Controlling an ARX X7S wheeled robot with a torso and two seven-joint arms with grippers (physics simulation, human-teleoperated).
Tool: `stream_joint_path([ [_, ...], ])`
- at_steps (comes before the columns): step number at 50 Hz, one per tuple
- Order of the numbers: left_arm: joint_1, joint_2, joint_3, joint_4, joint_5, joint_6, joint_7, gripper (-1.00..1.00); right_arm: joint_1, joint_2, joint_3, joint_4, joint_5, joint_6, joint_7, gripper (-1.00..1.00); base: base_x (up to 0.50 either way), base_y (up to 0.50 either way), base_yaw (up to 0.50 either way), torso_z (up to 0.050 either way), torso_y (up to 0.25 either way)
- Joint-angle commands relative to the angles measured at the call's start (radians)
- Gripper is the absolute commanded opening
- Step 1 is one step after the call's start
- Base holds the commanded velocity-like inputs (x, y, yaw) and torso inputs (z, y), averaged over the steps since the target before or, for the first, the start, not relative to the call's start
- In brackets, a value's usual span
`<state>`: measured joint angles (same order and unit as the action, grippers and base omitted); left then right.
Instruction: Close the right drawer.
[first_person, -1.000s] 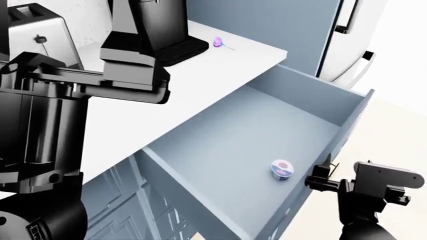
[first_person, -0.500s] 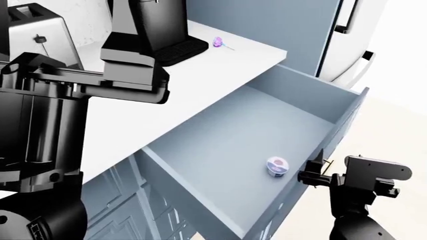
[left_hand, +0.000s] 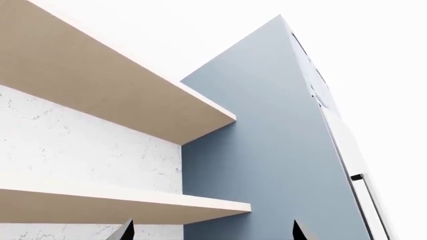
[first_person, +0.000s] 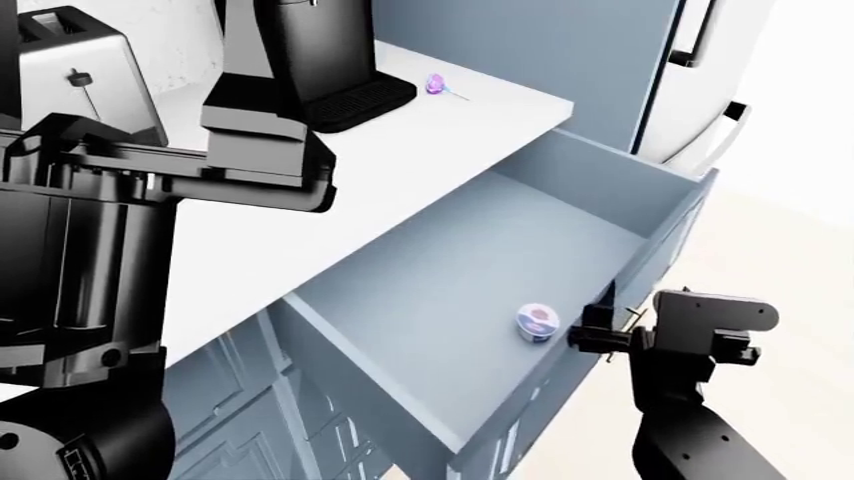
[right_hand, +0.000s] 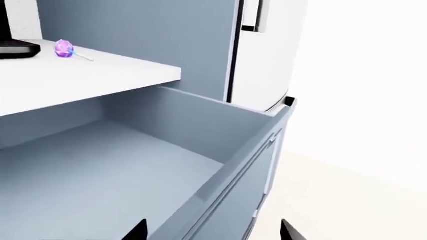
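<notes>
The wide blue-grey right drawer (first_person: 494, 300) is seen mostly open beneath the white bench (first_person: 387, 170), with the right pincer (first_person: 597, 335), spread wide, set against its front; most closing is judged left.

Left claw (left_hand: 210, 231) mostly off-frame.

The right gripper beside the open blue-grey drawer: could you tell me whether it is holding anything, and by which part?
Nothing is clamped. The right gripper presses against the front panel of the wide blue-grey drawer; the right wrist view shows its fingertips spread open. The left gripper holds nothing.
</notes>
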<state>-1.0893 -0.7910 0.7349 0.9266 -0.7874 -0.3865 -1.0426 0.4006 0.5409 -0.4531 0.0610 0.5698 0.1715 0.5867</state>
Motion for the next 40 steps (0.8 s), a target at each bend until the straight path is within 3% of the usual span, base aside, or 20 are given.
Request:
stream_joint_path([
  [1, 0.001, -0.002, 0.000, -0.001, 0.001, 0.003, 0.000, 1.00, 0.056, -0.045, -0.041, -0.004, -0.021, -0.001, -0.056, 1.00, 0.00, 0.00, 0.00, 0.000, 0.000],
  [26, 0.014, -0.009, 0.003, -0.002, 0.009, 0.013, -0.001, 1.00, 0.126, -0.105, -0.080, 0.060, -0.040, -0.012, -0.105, 1.00, 0.00, 0.00, 0.00, 0.000, 0.000],
  [35, 0.019, -0.008, 0.005, -0.007, 0.013, 0.020, 0.001, 1.00, 0.133, -0.043, -0.105, -0.224, -0.046, 0.089, -0.036, 1.00, 0.00, 0.00, 0.00, 0.000, 0.000],
  [40, 0.024, -0.011, 0.004, -0.005, 0.014, 0.024, 0.000, 1.00, 0.174, 0.011, -0.154, -0.489, -0.080, 0.229, 0.033, 1.00, 0.00, 0.00, 0.00, 0.000, 0.000],
])
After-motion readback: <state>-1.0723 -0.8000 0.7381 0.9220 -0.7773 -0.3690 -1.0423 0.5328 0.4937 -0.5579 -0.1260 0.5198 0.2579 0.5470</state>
